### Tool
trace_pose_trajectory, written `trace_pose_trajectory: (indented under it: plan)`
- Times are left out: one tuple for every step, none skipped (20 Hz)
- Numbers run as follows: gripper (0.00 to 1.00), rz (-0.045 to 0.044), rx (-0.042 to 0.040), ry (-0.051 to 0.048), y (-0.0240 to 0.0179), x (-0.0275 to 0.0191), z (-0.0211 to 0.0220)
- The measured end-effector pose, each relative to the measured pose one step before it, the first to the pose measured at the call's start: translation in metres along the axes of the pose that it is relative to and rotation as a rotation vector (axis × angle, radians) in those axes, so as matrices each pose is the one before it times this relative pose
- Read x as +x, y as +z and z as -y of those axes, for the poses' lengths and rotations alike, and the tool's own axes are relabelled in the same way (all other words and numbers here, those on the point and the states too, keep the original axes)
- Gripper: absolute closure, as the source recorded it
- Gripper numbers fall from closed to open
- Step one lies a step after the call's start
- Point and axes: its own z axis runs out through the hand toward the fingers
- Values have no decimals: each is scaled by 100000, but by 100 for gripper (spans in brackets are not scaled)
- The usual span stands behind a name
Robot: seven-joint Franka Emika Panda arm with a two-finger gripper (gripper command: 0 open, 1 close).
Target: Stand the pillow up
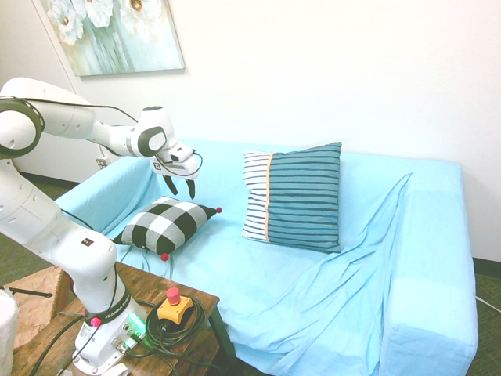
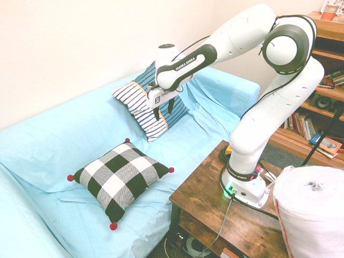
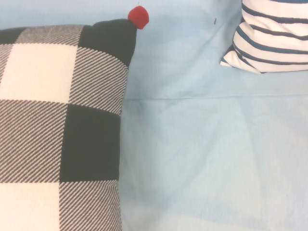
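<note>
The pillow (image 1: 165, 225) (image 2: 120, 176) (image 3: 57, 130), a small black-and-white checked cushion with red pom-poms at its corners, lies flat on the light blue sofa seat (image 1: 258, 266). My gripper (image 1: 180, 188) (image 2: 163, 110) hangs in the air above the seat, a little beyond the pillow's right edge, between it and the striped cushion. Its two dark fingers point down, spread apart, with nothing between them. The wrist view shows the pillow's edge with one red pom-pom (image 3: 138, 17) and bare sofa cover beside it.
A larger teal-and-white striped cushion (image 1: 295, 197) (image 2: 148, 102) leans upright against the sofa back. A wooden side table (image 2: 226, 209) stands in front of the sofa. A white bundle (image 2: 312, 209) sits at its corner, and a bookshelf (image 2: 322, 107) stands behind.
</note>
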Motion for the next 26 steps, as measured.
trace_pose_trajectory:
  plan:
    - [0, 3, 11, -162, 0, 4, 3]
    - [0, 53, -23, -620, 26, 5, -29]
    - [0, 75, -111, -420, 110, -90, -17]
    - [0, 170, -269, -578, 238, -288, 35]
    - [0, 111, -369, -1143, 329, -515, 152]
    - [0, 72, -487, -1507, 387, -755, 296]
    - [0, -152, -746, -1523, 513, -1000, 417]
    - [0, -639, -719, -1274, 672, -1222, 571]
    - [0, -529, -829, -1279, 928, -1274, 515]
    - [0, -240, -610, -1018, 1159, -1394, 580]
    - [0, 16, -457, -965, 1156, -1251, 560]
    - [0, -25, -319, -754, 1170, -1327, 683]
    - [0, -507, 296, -1002, 1139, -1242, 591]
    - [0, -417, 153, -685, 1221, -1385, 526]
    - [0, -125, -371, -468, 1248, -1411, 370]
    - [0, -237, -243, -400, 1019, -1288, 460]
    - [0, -436, 124, -226, 861, -1109, 555]
    - [0, -379, 27, -41, 836, -1137, 529]
    - [0, -256, 161, -135, 900, -1165, 441]
    - [0, -242, -209, -57, 918, -1180, 309]
    - [0, 123, -543, -324, 1012, -1317, 212]
    - [0, 275, -791, -774, 931, -1297, 118]
    - [0, -43, -855, -1087, 885, -1376, 62]
    - [0, -102, -756, -781, 831, -1414, -1]
    - [0, 58, -382, -638, 749, -1346, -7]
    - [0, 82, -340, -421, 732, -1218, -36]
